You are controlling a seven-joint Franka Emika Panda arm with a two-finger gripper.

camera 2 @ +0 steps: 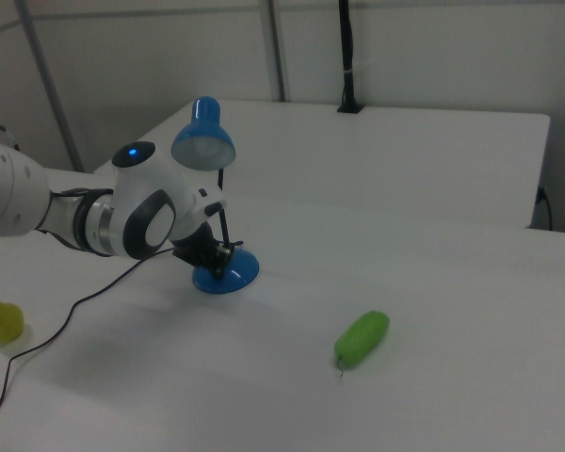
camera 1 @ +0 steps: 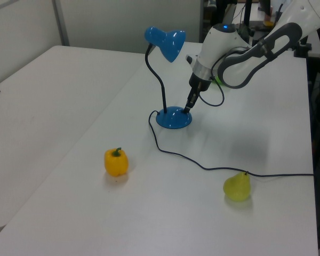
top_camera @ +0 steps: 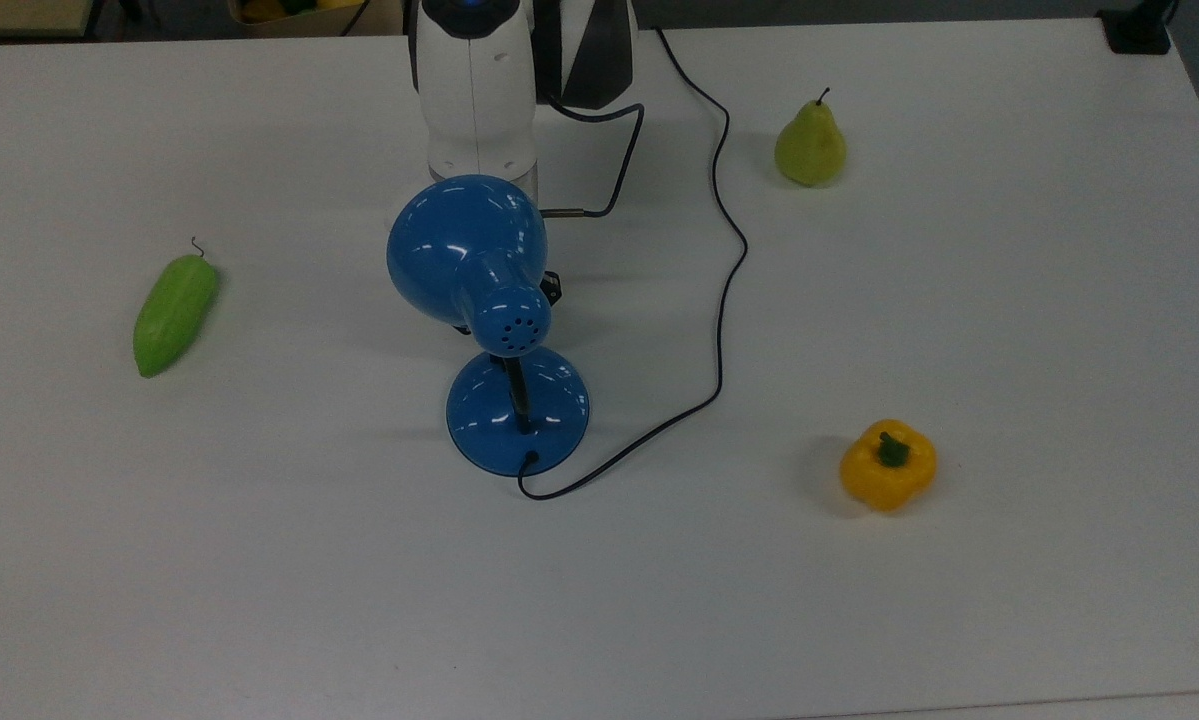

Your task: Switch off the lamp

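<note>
The blue lamp stands mid-table, its domed shade [top_camera: 464, 245] over the round base [top_camera: 479, 410], and its black cord [top_camera: 724, 300] trails off to the top view's right. No light falls from the shade [camera 1: 168, 41]. My gripper [camera 1: 188, 106] points steeply down with its fingers together, the tip touching the far edge of the base [camera 1: 173, 118]. The right view shows the gripper [camera 2: 221, 259] low beside the neck, just above the base [camera 2: 237, 275]. The shade hides most of the gripper in the top view.
A green vegetable [top_camera: 174, 312] lies at the top view's left. A pear [top_camera: 810, 145] stands at the back right and a yellow bell pepper [top_camera: 887, 465] at the front right. The arm's own cable [top_camera: 619, 170] loops beside the wrist.
</note>
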